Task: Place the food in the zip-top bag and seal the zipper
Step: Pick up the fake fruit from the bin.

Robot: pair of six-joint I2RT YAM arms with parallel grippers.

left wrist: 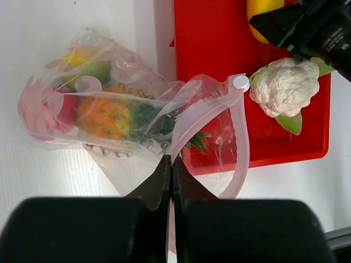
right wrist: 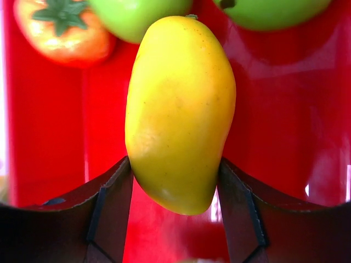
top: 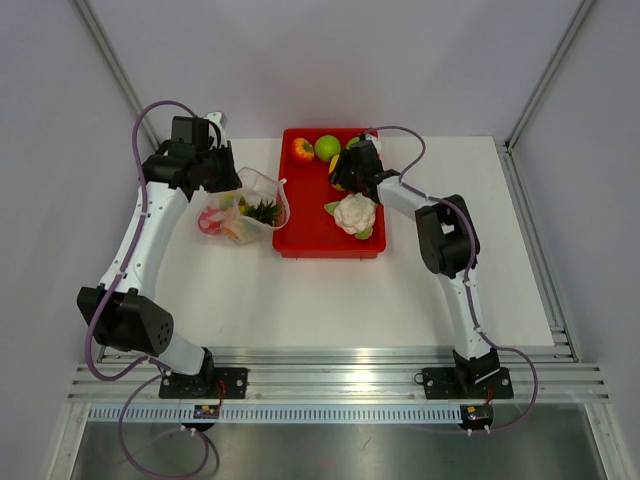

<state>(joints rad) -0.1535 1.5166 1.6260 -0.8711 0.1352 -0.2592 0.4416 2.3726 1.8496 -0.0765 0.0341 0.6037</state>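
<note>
I've got the left gripper (left wrist: 171,160) pinched fully closed on the near edge of the zip-top bag (left wrist: 129,74). The bag sits left of centre in the overhead view, its mouth lapping over the red tray's (top: 330,246) left rim. A pineapple (left wrist: 104,115) and some round fruits are inside, and the zipper (left wrist: 242,142) gapes in a loop. The right gripper (right wrist: 174,164), top centre overhead, has its jaws partway apart, pressed against both sides of a yellow mango (right wrist: 181,98) over the tray. The cauliflower (left wrist: 282,87) lies in the tray nearby.
</note>
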